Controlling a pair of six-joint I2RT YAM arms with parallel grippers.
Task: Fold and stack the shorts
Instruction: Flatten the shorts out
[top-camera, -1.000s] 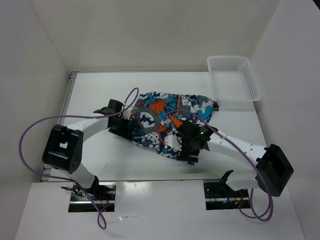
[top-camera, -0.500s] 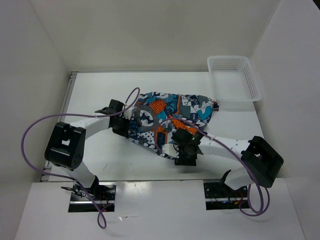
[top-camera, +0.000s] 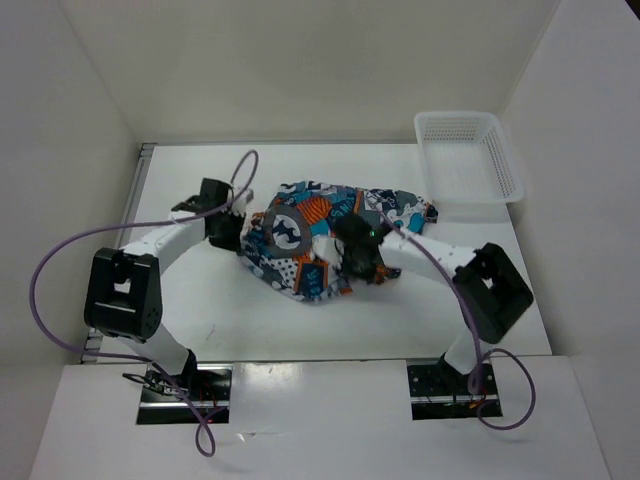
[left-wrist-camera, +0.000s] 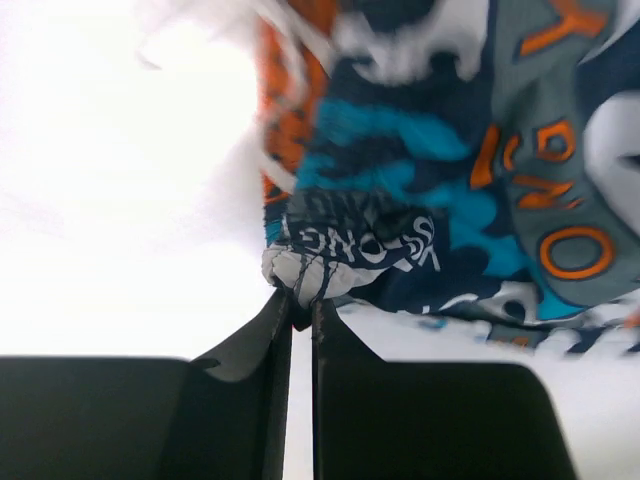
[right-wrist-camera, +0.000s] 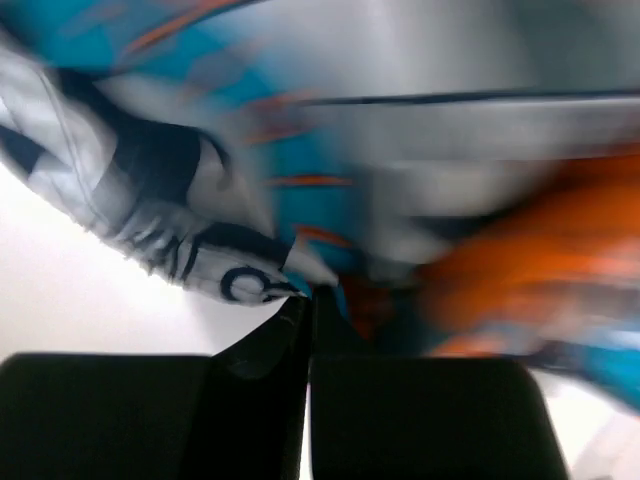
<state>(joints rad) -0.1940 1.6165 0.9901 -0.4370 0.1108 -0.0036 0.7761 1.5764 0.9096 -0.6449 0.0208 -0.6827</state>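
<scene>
shorts (top-camera: 310, 212) pinched from both sides, mid-tabletop (top-camera: 200, 305)

your left gripper (left-wrist-camera: 302, 303) was closed on a bunched hem at the shorts' left end. your right gripper (right-wrist-camera: 308, 300) was clamped on fabric at their near edge, blurred in its wrist view. the shorts lay crumpled at the centre, their right tip close beside the basket (top-camera: 480, 195) in the far right corner.

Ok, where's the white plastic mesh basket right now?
Top view: the white plastic mesh basket sits at the far right corner of the table, close beside the right tip of the patchwork-print fabric shorts.
</scene>
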